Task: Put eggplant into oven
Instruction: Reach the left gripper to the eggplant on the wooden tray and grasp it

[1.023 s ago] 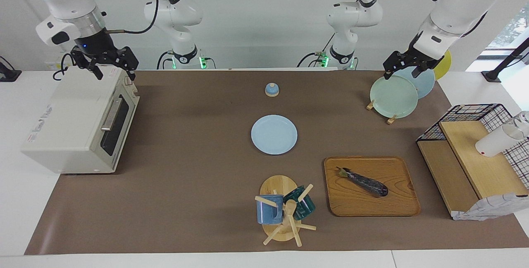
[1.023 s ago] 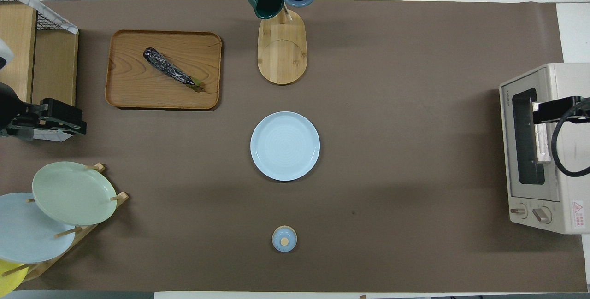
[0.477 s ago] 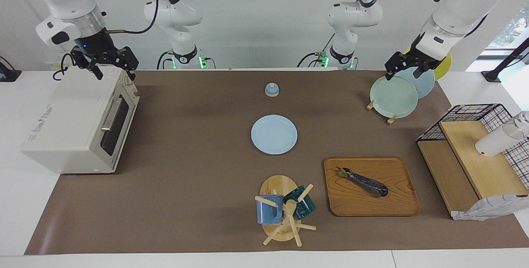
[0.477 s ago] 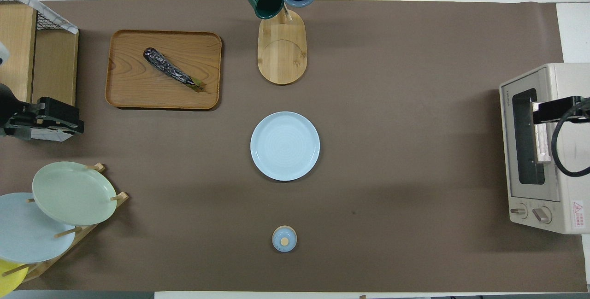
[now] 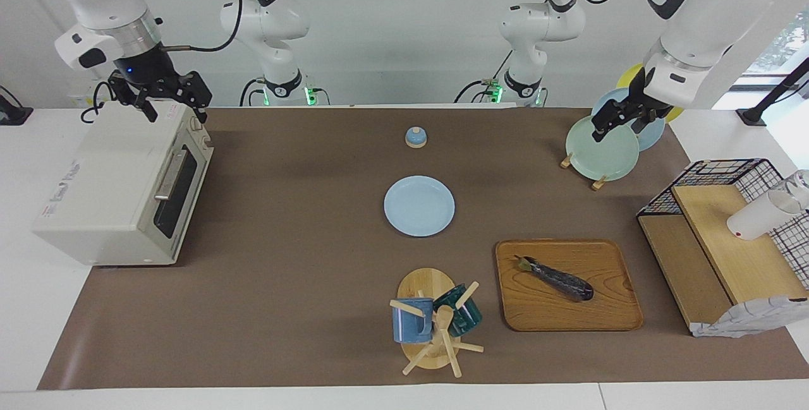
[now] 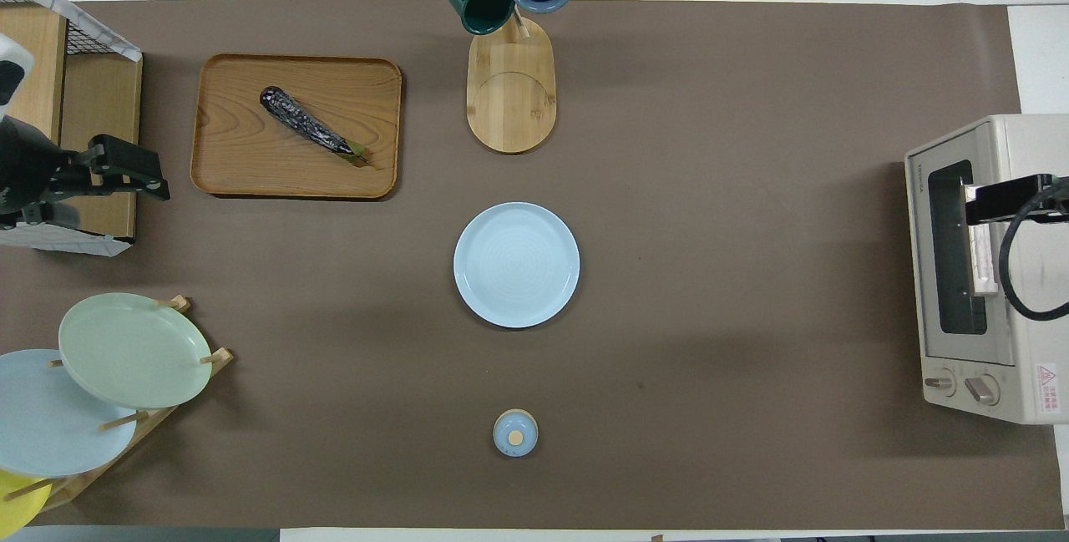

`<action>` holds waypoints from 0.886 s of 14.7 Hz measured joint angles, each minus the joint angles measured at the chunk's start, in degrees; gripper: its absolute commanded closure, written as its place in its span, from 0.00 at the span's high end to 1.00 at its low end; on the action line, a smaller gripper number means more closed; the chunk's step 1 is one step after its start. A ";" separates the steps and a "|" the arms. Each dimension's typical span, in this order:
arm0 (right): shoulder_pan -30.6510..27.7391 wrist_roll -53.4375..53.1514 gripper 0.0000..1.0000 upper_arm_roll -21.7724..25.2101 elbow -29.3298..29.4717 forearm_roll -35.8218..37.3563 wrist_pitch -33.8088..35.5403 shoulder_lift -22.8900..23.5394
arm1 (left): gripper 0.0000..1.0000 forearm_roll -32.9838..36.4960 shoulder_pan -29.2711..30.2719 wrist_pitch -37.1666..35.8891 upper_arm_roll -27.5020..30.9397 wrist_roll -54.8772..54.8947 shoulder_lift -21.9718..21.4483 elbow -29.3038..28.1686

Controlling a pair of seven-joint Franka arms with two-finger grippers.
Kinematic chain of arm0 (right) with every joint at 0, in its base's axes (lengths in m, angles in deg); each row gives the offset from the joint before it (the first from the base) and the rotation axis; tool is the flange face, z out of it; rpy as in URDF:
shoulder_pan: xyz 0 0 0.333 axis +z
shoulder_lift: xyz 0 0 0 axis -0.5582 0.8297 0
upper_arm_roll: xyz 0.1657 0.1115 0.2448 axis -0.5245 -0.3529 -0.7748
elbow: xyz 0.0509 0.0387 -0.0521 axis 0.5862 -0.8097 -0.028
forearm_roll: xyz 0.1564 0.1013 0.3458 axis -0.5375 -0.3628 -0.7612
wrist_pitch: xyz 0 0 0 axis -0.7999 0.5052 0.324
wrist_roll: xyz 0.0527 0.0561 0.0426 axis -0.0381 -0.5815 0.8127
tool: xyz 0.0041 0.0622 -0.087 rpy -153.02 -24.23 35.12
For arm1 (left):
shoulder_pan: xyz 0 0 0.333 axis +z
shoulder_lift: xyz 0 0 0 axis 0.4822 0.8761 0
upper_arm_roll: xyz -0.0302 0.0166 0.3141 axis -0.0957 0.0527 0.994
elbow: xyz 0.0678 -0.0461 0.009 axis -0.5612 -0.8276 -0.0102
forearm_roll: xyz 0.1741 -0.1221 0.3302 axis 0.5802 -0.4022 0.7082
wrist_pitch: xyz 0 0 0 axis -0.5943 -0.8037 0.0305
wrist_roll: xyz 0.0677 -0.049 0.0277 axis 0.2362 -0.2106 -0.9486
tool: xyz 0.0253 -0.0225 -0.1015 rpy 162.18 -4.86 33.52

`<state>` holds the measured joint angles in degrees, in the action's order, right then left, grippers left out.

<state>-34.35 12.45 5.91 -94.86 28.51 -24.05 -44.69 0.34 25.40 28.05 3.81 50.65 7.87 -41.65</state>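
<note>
The eggplant (image 5: 556,277) (image 6: 309,129) lies slantwise on a wooden tray (image 5: 607,315) (image 6: 234,166) toward the left arm's end of the table. The off-white oven (image 5: 114,189) (image 6: 952,258) stands at the right arm's end with its dark glass door closed. My left gripper (image 5: 616,131) (image 6: 154,174) is open and empty, up in the air near the plate rack and the wooden shelf. My right gripper (image 5: 176,116) (image 6: 973,204) is open and empty, waiting over the oven's top by the door's upper edge.
A light blue plate (image 5: 419,205) lies mid-table. A mug tree (image 5: 436,321) with two mugs stands beside the tray. A plate rack (image 5: 602,148) with several plates, a wire-and-wood shelf (image 5: 720,239) and a small blue lidded pot (image 5: 416,137) are also there.
My left gripper has moved only slightly, toward the shelf and tray. The right arm and the eggplant have not moved.
</note>
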 measured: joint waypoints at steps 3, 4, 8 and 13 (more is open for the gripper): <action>0.00 0.00 1.00 0.00 0.00 0.00 0.00 0.00 | 1.00 0.00 -0.12 3.82 -0.23 -8.13 6.55 0.81; 0.00 0.00 1.00 0.00 0.00 0.00 0.00 0.00 | 1.00 -0.01 -0.14 5.67 -0.29 -11.00 9.63 1.85; 0.00 0.00 1.00 0.00 -0.05 0.00 0.02 0.00 | 1.00 0.02 -1.03 11.67 -0.39 -24.96 22.06 7.88; -0.76 0.00 0.05 0.20 -0.55 0.00 0.01 -0.02 | 1.00 1.14 -4.01 20.01 -0.42 -47.16 34.99 16.75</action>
<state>-35.11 12.45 6.12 -95.41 28.51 -24.03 -44.72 1.49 21.39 48.05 3.39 3.49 42.86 -24.90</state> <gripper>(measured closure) 0.079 0.000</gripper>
